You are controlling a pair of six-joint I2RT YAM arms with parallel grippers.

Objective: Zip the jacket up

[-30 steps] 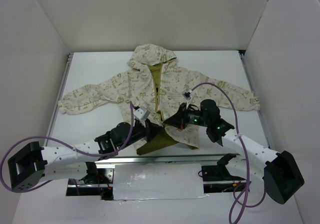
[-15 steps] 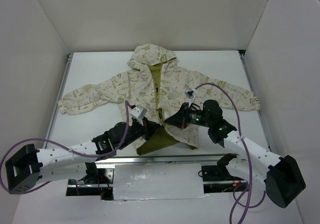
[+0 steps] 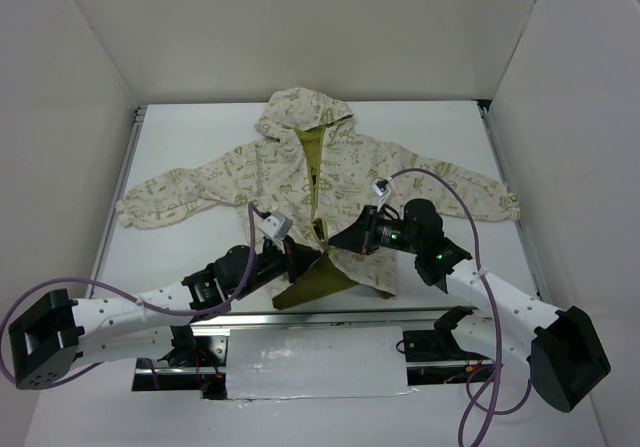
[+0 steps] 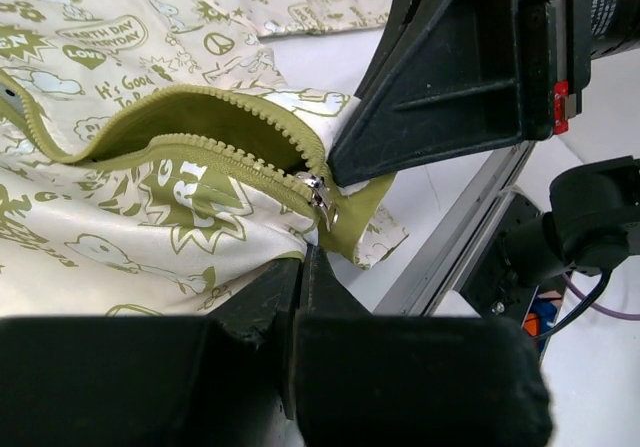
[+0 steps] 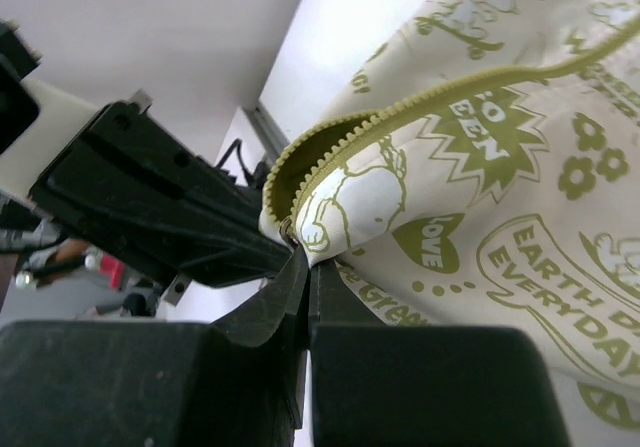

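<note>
Jacket (image 3: 290, 167) cloth, soft and printed, sits pinched in left jaws and right jaws.

same build on left arm (image 3: 120, 315) and right arm (image 3: 505, 295): white link tubes, black joint housings, big black block at each outer end. purple cable (image 3: 445, 179) looped off each. white camera box (image 3: 277, 225) per wrist. green LEDs (image 3: 393, 235) on right wrist. left gripper (image 4: 303, 259), right gripper (image 5: 303, 259): matte black wedge fingers.
</note>
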